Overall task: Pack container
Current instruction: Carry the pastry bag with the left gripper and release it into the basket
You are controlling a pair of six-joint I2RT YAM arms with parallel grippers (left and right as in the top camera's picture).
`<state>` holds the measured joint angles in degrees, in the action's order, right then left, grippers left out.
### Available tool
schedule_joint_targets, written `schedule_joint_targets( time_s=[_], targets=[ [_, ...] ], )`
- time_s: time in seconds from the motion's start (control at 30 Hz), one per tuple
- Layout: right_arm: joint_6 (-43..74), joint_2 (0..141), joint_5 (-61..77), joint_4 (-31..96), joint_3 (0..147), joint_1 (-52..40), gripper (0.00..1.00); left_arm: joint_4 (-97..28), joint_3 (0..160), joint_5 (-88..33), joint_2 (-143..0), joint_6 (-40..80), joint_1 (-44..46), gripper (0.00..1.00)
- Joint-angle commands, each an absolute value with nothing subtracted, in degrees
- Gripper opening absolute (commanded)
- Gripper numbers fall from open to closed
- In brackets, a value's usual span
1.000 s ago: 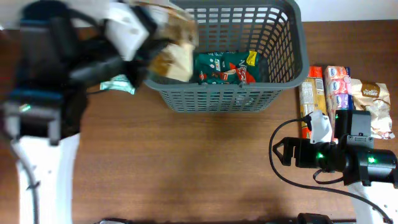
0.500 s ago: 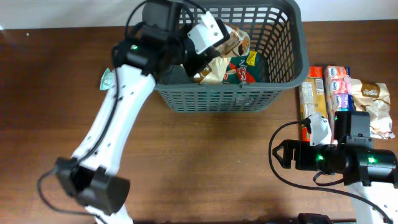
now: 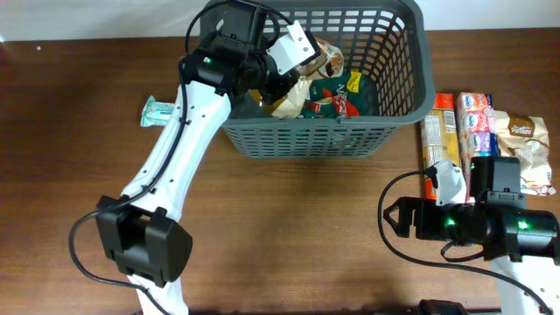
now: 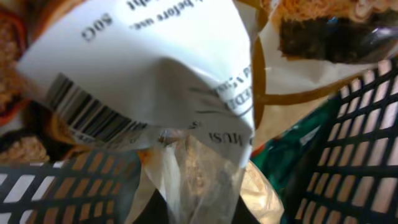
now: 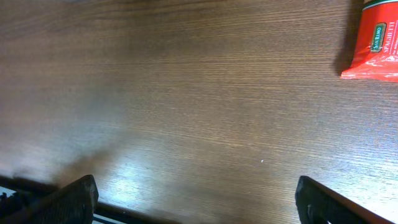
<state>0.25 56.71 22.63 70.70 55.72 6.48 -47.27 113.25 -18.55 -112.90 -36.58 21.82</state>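
The dark grey slotted basket point(image 3: 306, 140) stands at the table's far middle. A green snack packet point(image 3: 337, 98) lies inside it. My left gripper point(image 3: 278, 87) reaches over the basket's left rim and is shut on a white and brown snack packet point(image 3: 308, 72), which hangs inside the basket. In the left wrist view the gripper point(image 4: 199, 211) pinches the packet's clear end, and the packet point(image 4: 155, 68) fills the view, with the basket wall point(image 4: 367, 137) around it. My right gripper point(image 3: 394, 216) is open and empty, low over the table at the right point(image 5: 199, 205).
Several snack packets point(image 3: 477, 122) lie in a row at the table's right edge, behind the right arm. A red packet's corner point(image 5: 376, 37) shows in the right wrist view. A small green packet point(image 3: 160, 111) lies on the table left of the basket.
My left arm swung right from the basket's left side and carried the packet over the rim into the basket. The right arm has not moved.
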Motion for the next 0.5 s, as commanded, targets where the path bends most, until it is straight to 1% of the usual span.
schedule_joint_targets(
  time_s=[0.0,0.03,0.2,0.47],
  targets=[
    [0.5,56.7,23.4,71.0,56.7,6.0,0.99,-46.8,114.0,-15.6,-113.5,-35.6,21.1,0.41],
    [0.5,56.7,23.4,71.2,56.7,6.0,0.99,-46.7,114.2,-14.8,-113.5,-34.4,20.9,0.44],
    [0.5,56.7,23.4,71.6,56.7,6.0,0.99,-48.3,117.3,-11.6,-112.0,-28.4,19.6,0.48],
    [0.5,56.7,23.4,71.6,56.7,6.0,0.99,-55.1,124.9,-5.2,-101.7,-22.6,15.8,0.49]
  ],
)
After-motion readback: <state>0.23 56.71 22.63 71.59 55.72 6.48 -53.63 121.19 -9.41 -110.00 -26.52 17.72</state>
